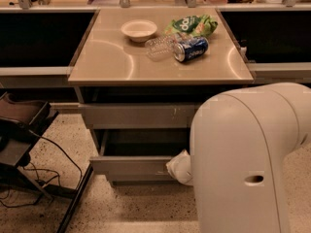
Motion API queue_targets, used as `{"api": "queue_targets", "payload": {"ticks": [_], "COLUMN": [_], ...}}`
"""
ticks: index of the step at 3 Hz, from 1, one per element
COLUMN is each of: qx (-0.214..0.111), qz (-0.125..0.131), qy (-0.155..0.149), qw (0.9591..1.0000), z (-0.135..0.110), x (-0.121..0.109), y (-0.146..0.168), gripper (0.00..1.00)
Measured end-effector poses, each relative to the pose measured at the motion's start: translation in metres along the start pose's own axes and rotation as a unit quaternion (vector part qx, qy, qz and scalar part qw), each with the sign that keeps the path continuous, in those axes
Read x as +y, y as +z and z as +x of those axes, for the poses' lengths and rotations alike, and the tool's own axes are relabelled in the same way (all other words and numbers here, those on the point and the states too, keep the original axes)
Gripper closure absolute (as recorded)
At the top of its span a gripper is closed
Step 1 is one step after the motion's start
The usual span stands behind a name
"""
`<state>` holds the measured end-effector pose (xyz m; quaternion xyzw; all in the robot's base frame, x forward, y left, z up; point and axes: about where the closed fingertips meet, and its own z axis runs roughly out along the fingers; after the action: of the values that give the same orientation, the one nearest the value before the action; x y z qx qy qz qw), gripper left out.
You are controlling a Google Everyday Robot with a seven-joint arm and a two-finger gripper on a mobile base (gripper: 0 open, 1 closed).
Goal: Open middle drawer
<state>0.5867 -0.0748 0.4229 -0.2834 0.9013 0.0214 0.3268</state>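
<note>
Down low on the cabinet, the wide plain grey middle drawer [127, 167] stands partly pulled out beneath the scratched grey top drawer front [136, 114]. The robot's pale gripper [179, 167] sits at the right end of the open drawer's front, mostly hidden behind the bulky white arm [243, 149]. Whether it is clenched or released cannot be told. A cream bowl [139, 29] rests on the tan countertop [107, 62].

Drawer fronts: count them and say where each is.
2: scratched top front under the counter; the middle drawer below, pulled out, gripper at its front. A lower one may be hidden.
</note>
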Motion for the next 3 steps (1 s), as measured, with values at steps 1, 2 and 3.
{"api": "queue_targets", "payload": {"ticks": [1,2,3], "qx": [0.001,-0.005,-0.012], "qz": [-0.004,-0.006,-0.005], "qy": [0.0,-0.006,-0.009], "qw": [1.0,1.0,0.9999], "z": [0.003,0.002,0.003], "x": [0.001,0.005,0.005], "y": [0.0,-0.006,-0.012], "gripper": [1.0,1.0,1.0]}}
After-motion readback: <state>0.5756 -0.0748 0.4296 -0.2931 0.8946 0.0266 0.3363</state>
